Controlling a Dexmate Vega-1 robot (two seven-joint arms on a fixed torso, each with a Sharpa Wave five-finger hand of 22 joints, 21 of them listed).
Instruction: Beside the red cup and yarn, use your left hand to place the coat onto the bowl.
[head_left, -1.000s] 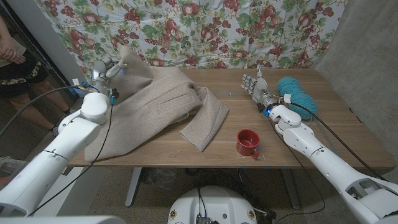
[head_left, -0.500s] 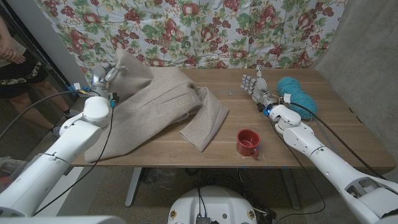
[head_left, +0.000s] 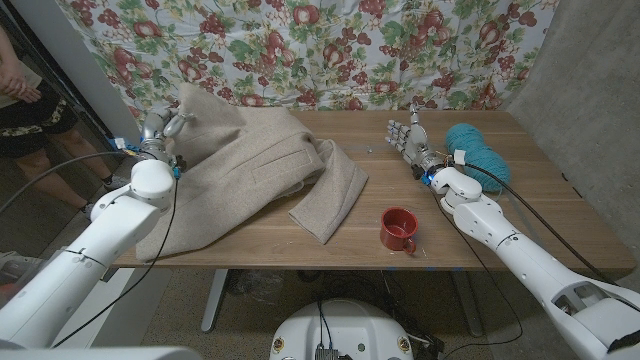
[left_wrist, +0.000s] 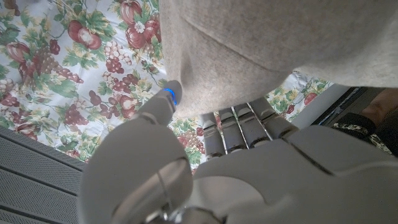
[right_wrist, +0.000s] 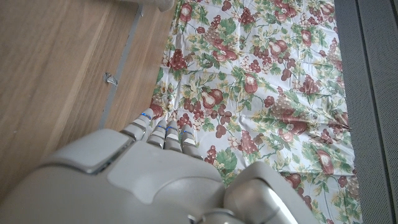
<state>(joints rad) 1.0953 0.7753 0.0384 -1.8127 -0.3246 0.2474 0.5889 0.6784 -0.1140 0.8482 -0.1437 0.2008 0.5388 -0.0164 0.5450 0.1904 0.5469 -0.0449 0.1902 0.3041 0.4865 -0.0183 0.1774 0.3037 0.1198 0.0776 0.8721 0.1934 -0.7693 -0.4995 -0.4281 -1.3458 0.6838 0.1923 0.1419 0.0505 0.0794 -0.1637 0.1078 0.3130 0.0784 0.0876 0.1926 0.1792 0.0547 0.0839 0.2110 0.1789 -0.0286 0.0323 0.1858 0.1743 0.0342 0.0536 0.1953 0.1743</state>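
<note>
A beige coat (head_left: 255, 170) lies spread over the left half of the wooden table (head_left: 520, 215), one sleeve reaching toward the middle. My left hand (head_left: 158, 128) is partly open at the coat's far left edge, which is raised in a peak. In the left wrist view the fingers (left_wrist: 239, 124) and thumb are apart at the coat's fabric (left_wrist: 280, 43). No bowl can be seen; the coat covers that part of the table. The red cup (head_left: 398, 230) stands near the front edge. The teal yarn (head_left: 476, 152) lies at the right. My right hand (head_left: 408, 135) stands upright beside the yarn, fingers apart, holding nothing.
A floral cloth (head_left: 340, 45) hangs behind the table. A person (head_left: 15, 90) stands at the far left, away from the table. Cables run along both arms. The right wrist view shows the floral cloth ahead of my right hand (right_wrist: 143, 174).
My left hand has shifted slightly to the left and opened partway at the coat's raised edge. The right hand, cup and yarn have not moved.
</note>
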